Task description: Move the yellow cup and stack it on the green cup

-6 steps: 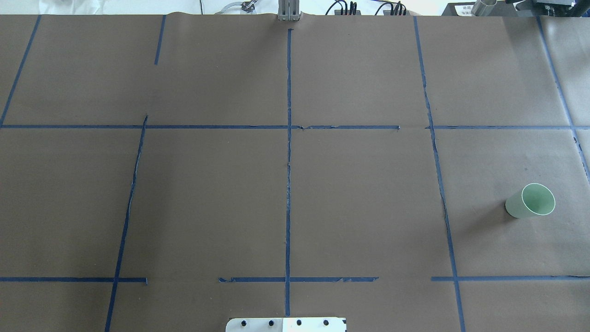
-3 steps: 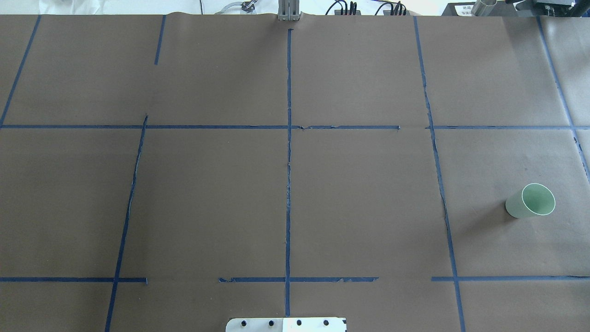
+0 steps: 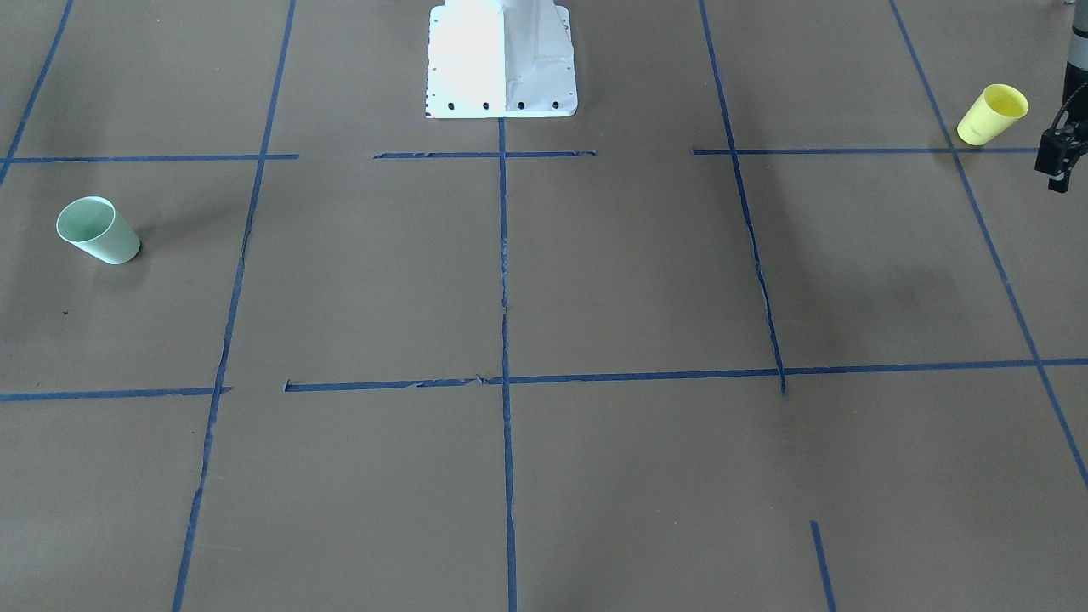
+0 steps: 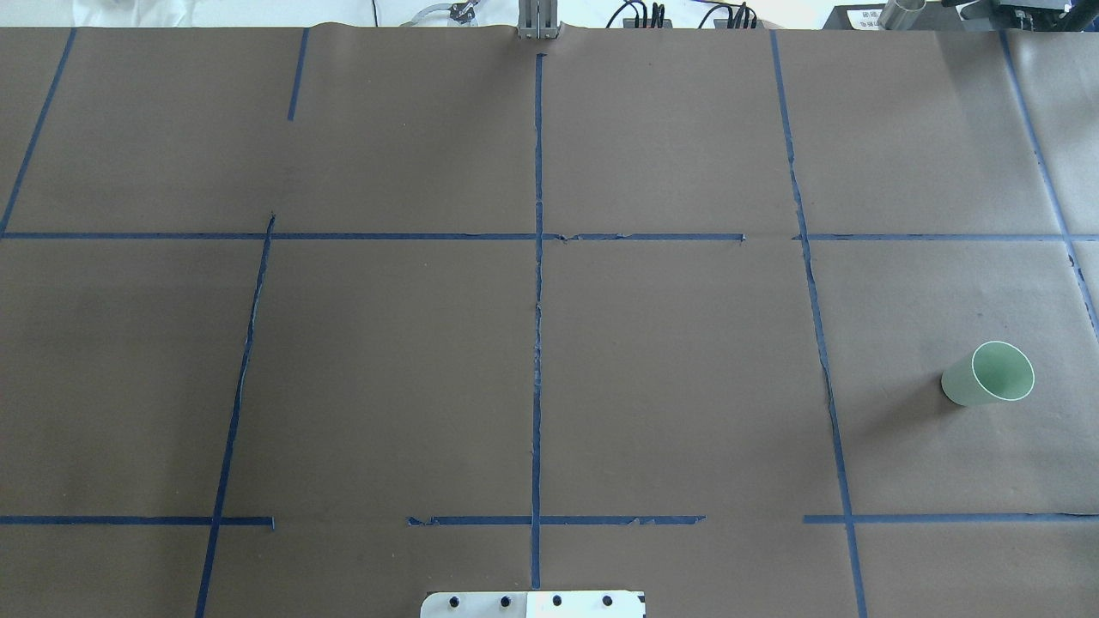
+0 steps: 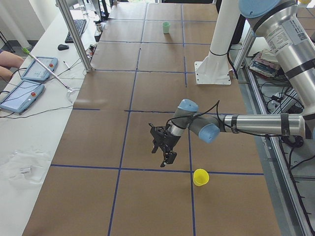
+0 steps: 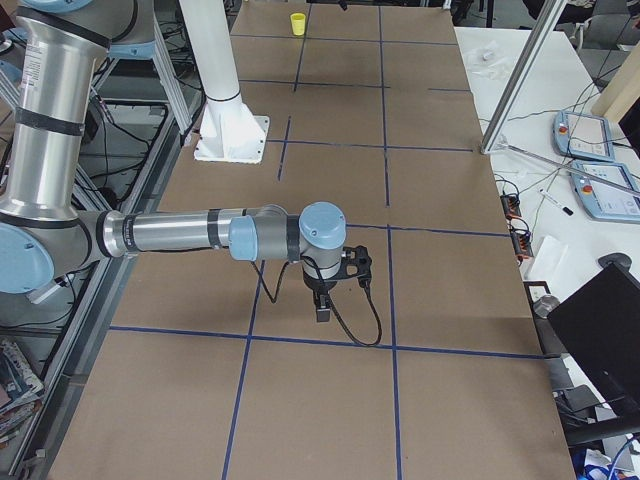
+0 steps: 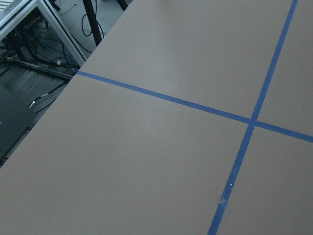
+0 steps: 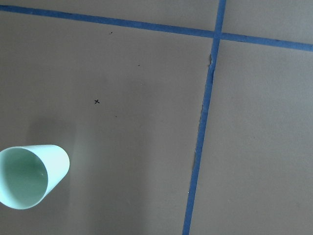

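The yellow cup (image 3: 992,114) stood upright on the brown worktop (image 4: 386,360) at my left end, beside a crossing of blue tape lines (image 3: 952,151). My left tool (image 5: 166,156) hung above the worktop near that cup but apart from it, touching nothing. It showed only small and dark at the frame's edge in the front view, but its fingers were spread.

The green cup (image 4: 987,374) stood upright well away at my right end, alone in its taped square. My right wrist camera looked down into its open mouth. My right tool (image 6: 322,308) pointed down over the worktop, high above it and clear of the green cup. It showed only in the side view, and it was open too. My white base plate (image 3: 501,59) sat between the two cups at the worktop's near edge.
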Robot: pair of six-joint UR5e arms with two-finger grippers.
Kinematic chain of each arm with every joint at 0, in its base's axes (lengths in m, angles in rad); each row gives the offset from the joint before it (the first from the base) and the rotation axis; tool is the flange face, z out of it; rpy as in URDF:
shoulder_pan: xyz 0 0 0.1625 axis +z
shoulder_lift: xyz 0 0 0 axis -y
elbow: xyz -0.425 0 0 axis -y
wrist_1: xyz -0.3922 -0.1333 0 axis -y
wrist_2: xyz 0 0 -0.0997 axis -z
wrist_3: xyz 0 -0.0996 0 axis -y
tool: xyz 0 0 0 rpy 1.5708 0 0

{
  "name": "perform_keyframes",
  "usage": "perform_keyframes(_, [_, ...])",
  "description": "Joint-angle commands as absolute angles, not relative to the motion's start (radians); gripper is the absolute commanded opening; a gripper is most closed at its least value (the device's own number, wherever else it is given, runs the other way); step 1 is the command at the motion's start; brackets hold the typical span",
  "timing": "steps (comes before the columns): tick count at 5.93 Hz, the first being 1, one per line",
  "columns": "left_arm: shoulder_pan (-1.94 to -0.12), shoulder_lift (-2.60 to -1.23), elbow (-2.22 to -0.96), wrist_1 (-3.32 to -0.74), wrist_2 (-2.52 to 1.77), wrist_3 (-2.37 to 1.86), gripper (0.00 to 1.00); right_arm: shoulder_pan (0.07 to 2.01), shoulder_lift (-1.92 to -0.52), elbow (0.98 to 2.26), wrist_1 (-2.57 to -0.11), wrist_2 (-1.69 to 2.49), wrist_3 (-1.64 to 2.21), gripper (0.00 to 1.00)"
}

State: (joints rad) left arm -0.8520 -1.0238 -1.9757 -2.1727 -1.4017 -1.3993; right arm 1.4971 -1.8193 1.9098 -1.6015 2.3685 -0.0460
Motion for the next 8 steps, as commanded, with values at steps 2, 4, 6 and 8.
perform_keyframes(2, [-0.644, -1.02, -1.976, -1.933, -1.113, -1.87, 1.0, 1.497, -1.819, 1.91, -1.601, 2.37, -0.046, 1.0])
perform_keyframes(4, [-0.545, -1.044, -1.976, -1.683, -1.048, -2.19, 1.0, 1.497, -1.821, 1.911, -1.601, 2.376, -0.046, 1.0])
perform_keyframes(6, [-0.442, -1.177, -1.971, -1.32, -1.075, -2.476, 1.0, 1.497, -1.824, 1.911, -1.601, 2.39, -0.046, 1.0])
perform_keyframes(8, [-0.332, -1.258, -1.953, -1.063, -1.281, -2.719, 1.0, 1.497, -1.824, 1.91, -1.601, 2.39, -0.048, 1.0])
